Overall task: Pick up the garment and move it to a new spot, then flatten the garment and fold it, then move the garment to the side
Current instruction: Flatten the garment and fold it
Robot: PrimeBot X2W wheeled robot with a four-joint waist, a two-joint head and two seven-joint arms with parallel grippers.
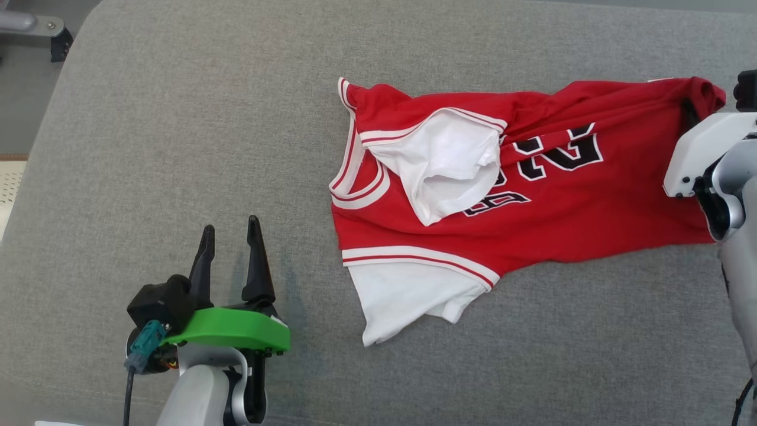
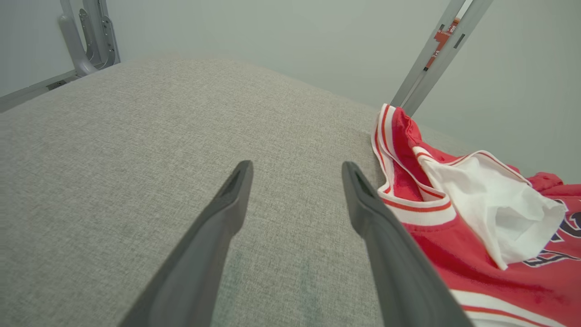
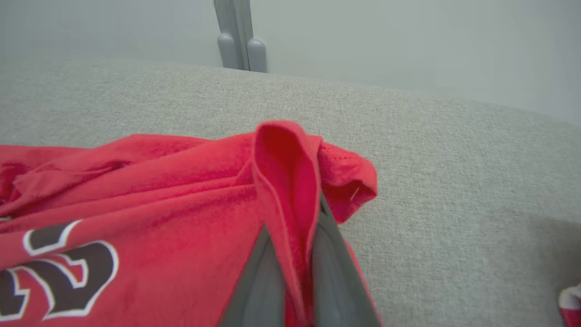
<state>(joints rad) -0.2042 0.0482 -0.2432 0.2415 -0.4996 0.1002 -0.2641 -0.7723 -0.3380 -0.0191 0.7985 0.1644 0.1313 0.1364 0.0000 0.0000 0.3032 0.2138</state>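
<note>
The garment (image 1: 550, 195) is a red jersey with white trim, black numbers and white sleeves, lying crumpled on the grey cushion (image 1: 177, 118). My right gripper (image 3: 292, 213) is shut on a raised fold of the garment (image 3: 286, 181) at its far right corner; in the head view that gripper (image 1: 689, 112) sits at the right edge, fingers hidden by red cloth. My left gripper (image 1: 232, 236) stands open over bare cushion, left of the garment's collar (image 2: 408, 204), touching nothing. In the left wrist view its fingers (image 2: 227, 204) spread wide above the fabric surface.
Grey metal frame posts (image 2: 86, 36) stand beyond the cushion's far edge, another post (image 3: 238, 36) behind the right side. The cushion's rounded left corner (image 1: 71, 65) drops to the floor. Broad bare cushion lies left of the garment.
</note>
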